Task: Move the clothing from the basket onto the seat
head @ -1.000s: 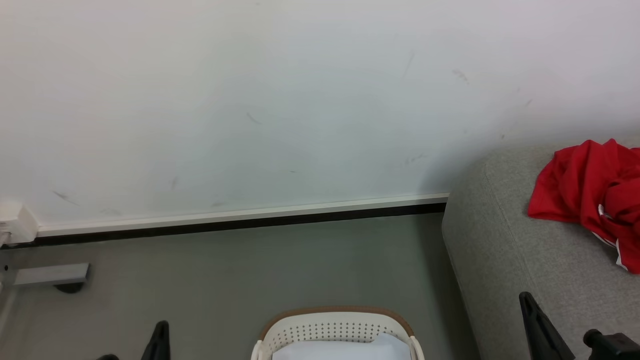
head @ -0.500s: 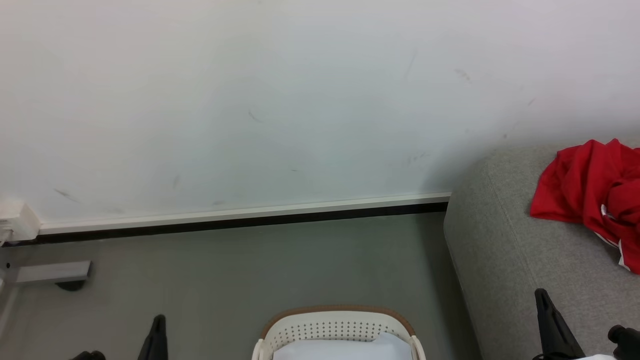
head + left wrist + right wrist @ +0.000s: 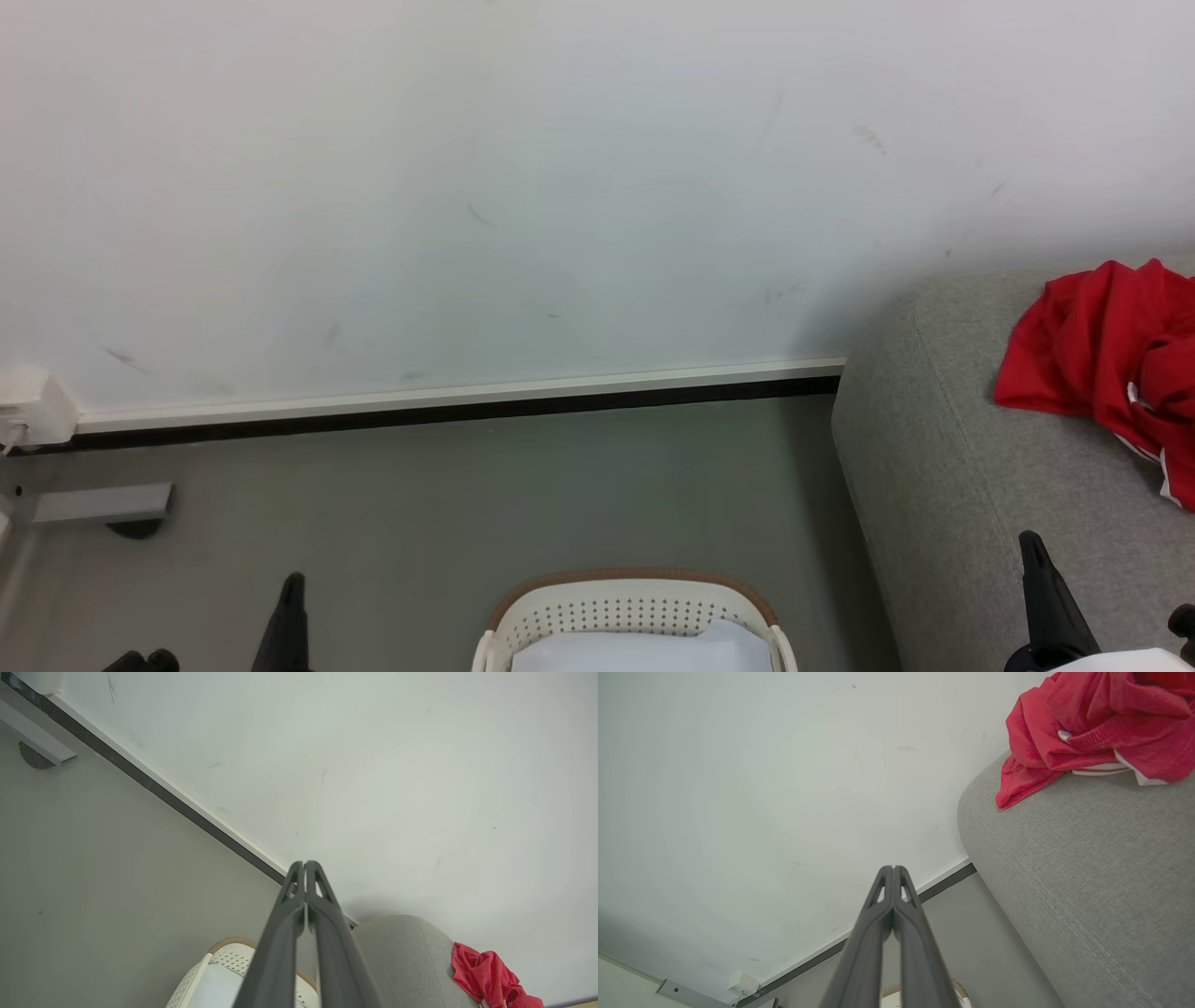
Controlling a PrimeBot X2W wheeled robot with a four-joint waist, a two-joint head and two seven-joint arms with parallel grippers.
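Grey floor (image 3: 560, 485) nearest, along the bottom of the head view. On it, centred at the lower edge, the basket (image 3: 635, 611): perforated white wall, brown braided rim, pale sheet lining (image 3: 644, 651) inside. Low on either side, one dark finger of each arm. Left gripper (image 3: 304, 863) with fingers meeting at the tips, holding nothing; right gripper (image 3: 893, 867) likewise pinched together and bare. To the right of the basket, near but apart, the seat (image 3: 952, 467): grey weave, rounded corner, stitched seam. Further back on its top, the clothing (image 3: 1092, 355), a crumpled red heap with white trim, cut off by the right edge of the head view. Off left, a grey metal foot (image 3: 103, 504) on the floor and a small white box (image 3: 33, 411) at the wall's base. Behind all, black-and-white skirting (image 3: 467, 401) and scuffed white wall (image 3: 560, 187).
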